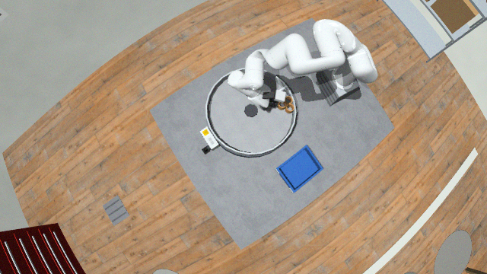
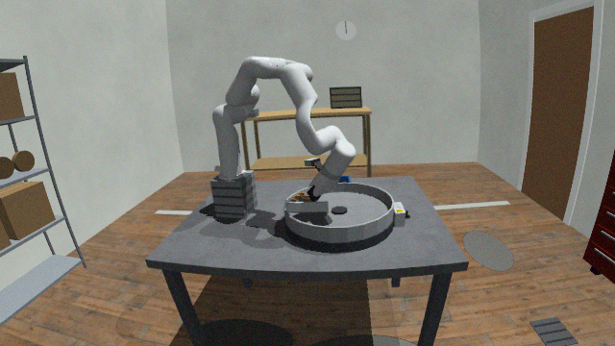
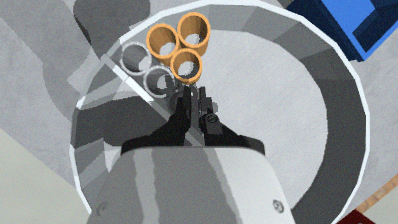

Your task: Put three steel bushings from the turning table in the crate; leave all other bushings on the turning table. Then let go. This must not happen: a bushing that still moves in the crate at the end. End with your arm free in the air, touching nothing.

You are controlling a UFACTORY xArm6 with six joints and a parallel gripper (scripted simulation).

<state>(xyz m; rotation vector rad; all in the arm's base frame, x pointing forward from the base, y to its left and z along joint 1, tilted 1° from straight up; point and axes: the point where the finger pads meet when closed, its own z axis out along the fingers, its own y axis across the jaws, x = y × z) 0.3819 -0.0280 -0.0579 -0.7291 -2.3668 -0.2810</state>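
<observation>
The round turning table (image 1: 251, 114) has a raised rim. At its edge near the arm's base stands a cluster of bushings. Three are orange (image 3: 184, 41) and also show in the overhead view (image 1: 286, 104). Two grey steel bushings (image 3: 147, 69) stand beside them. A third steel bushing is faint and mostly hidden behind the fingers. My gripper (image 3: 194, 95) is low over the cluster, its tips at that third steel bushing. The fingers stand almost together, and I see nothing held between them. The blue crate (image 1: 299, 168) sits on the table top beyond the turning table and looks empty.
A dark flat disc (image 1: 250, 110) lies near the turning table's middle. A straight grey bar (image 2: 307, 207) crosses the rim next to the bushings. A white control box (image 1: 209, 138) sits outside the rim. The arm's pedestal (image 2: 233, 197) stands near the middle of one of the table's short sides.
</observation>
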